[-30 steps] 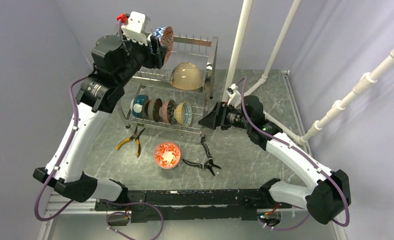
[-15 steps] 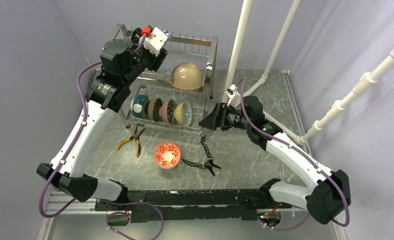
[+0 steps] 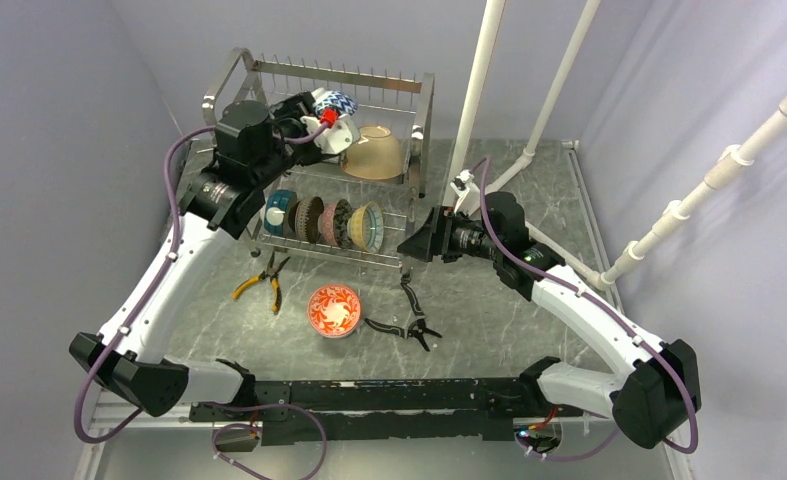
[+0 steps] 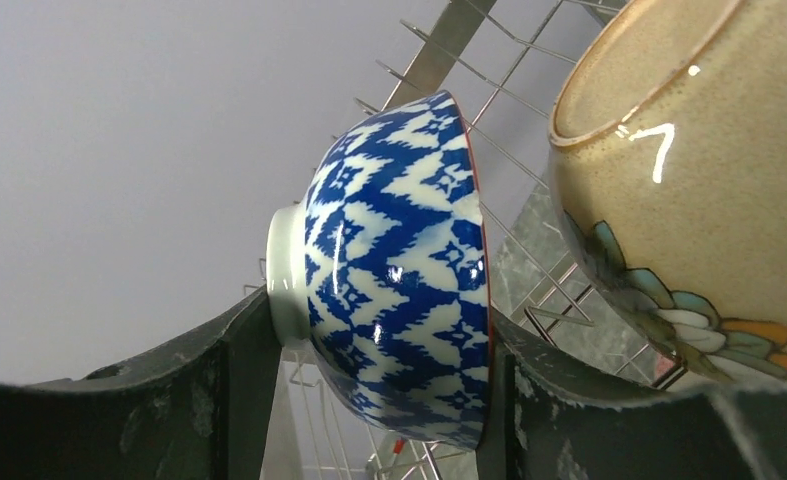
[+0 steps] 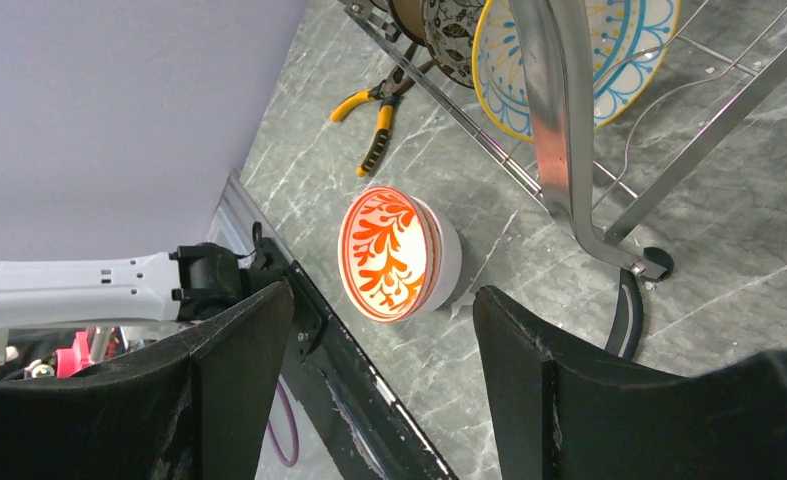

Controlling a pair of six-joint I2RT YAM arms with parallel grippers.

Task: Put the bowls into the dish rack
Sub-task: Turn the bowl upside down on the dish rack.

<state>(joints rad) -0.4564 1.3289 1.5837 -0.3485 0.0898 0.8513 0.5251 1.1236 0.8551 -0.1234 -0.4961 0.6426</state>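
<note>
My left gripper (image 3: 321, 115) is shut on a blue-white zigzag bowl (image 3: 335, 101), held on edge over the upper tier of the steel dish rack (image 3: 428, 110). In the left wrist view the bowl (image 4: 399, 270) sits between the gripper's (image 4: 379, 330) fingers, foot on one and rim on the other, close beside a tan bowl (image 4: 689, 180). Several patterned bowls (image 3: 324, 220) stand in the lower tier. A red-patterned bowl (image 3: 334, 310) sits on the table. My right gripper (image 3: 409, 246) hovers open by the rack's right end, the red bowl (image 5: 394, 255) showing between its empty fingers.
Yellow-handled pliers (image 3: 261, 281) lie left of the red bowl and black pliers (image 3: 409, 318) lie to its right. White pipes (image 3: 479, 90) rise behind the rack's right side. The rack's steel leg (image 5: 559, 130) stands close in front of the right gripper.
The left arm has turned the blue-white bowl and lowered it a little toward the upper tier, next to the tan bowl. The right arm has not moved.
</note>
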